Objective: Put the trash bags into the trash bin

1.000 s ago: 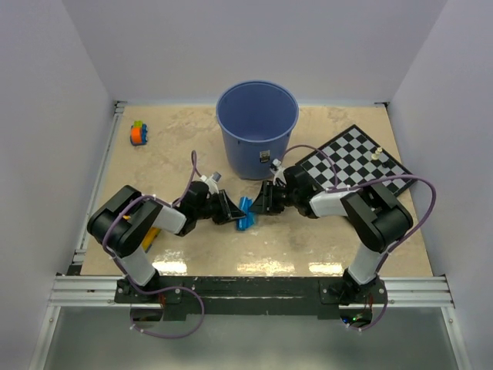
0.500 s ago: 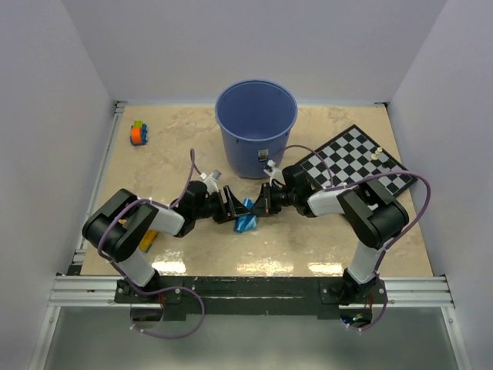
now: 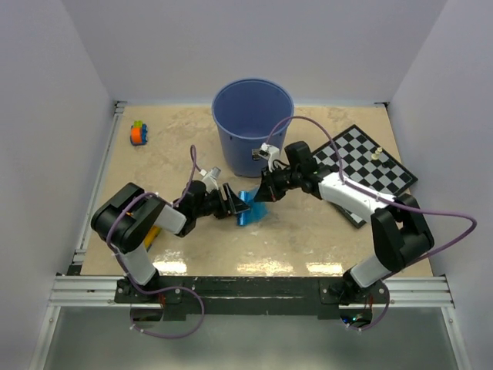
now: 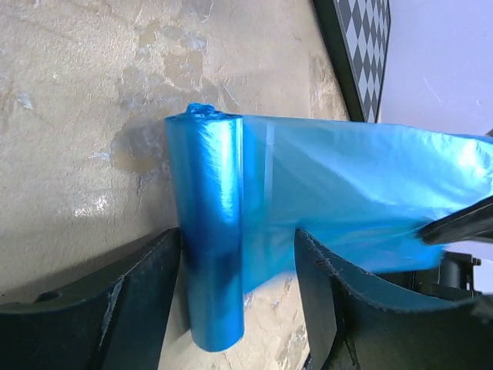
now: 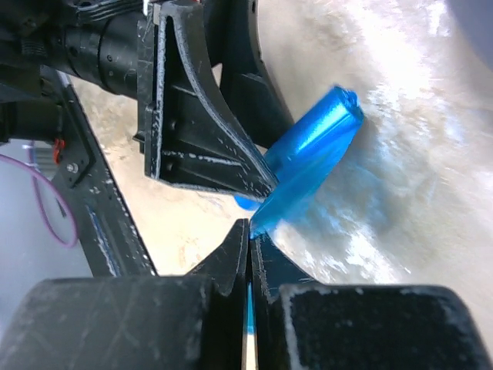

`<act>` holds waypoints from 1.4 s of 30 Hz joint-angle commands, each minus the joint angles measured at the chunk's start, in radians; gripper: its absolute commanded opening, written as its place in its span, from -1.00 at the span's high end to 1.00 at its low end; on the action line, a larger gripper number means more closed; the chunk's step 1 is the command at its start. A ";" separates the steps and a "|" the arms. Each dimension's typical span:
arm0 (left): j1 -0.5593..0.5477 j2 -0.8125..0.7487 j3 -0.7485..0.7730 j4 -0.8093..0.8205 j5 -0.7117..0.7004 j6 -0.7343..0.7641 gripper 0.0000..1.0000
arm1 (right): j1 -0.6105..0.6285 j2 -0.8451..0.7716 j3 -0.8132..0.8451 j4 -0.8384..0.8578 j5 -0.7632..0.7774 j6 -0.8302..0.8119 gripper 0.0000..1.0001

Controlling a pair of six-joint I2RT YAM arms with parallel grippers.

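Observation:
The trash bags are a roll of shiny blue film (image 3: 246,210) lying on the table in front of the trash bin (image 3: 253,127), a round blue bucket. In the left wrist view the roll (image 4: 212,231) lies between my left gripper's (image 4: 237,235) spread fingers, touching one finger, with a gap to the other. A sheet of film (image 4: 362,193) is drawn out from it. My right gripper (image 5: 249,231) is shut on the edge of that sheet (image 5: 308,158) and holds it well above the table. In the top view the left gripper (image 3: 233,202) and right gripper (image 3: 262,193) face each other closely.
A black-and-white chessboard (image 3: 362,162) with small pieces on it lies at the right, under the right arm. Small coloured toy blocks (image 3: 139,132) sit at the far left. A yellow object (image 3: 151,235) lies beside the left arm. Walls enclose the table.
My right arm has risen almost straight up, pulling a sheet of film out of the roll. The left gripper has stayed about the roll.

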 commanded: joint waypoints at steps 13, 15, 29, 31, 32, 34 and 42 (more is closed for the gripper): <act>0.005 0.067 0.017 -0.195 -0.145 0.089 -0.27 | -0.068 -0.210 0.164 -0.308 0.189 -0.141 1.00; 0.005 0.067 0.017 -0.202 -0.152 0.085 -0.27 | -0.071 -0.219 0.196 -0.351 0.225 -0.201 1.00; 0.004 0.142 0.112 -0.261 -0.161 0.063 -0.20 | -0.095 -0.264 0.387 -0.479 0.427 -0.361 1.00; 0.002 0.160 0.137 -0.278 -0.159 0.060 -0.15 | -0.098 -0.268 0.406 -0.488 0.430 -0.373 1.00; 0.002 0.171 0.149 -0.294 -0.159 0.059 -0.13 | -0.100 -0.270 0.419 -0.497 0.439 -0.382 1.00; 0.004 0.185 0.169 -0.320 -0.165 0.057 -0.12 | -0.104 -0.272 0.443 -0.512 0.463 -0.403 1.00; 0.004 0.190 0.177 -0.334 -0.172 0.054 -0.11 | -0.110 -0.272 0.543 -0.551 0.519 -0.476 1.00</act>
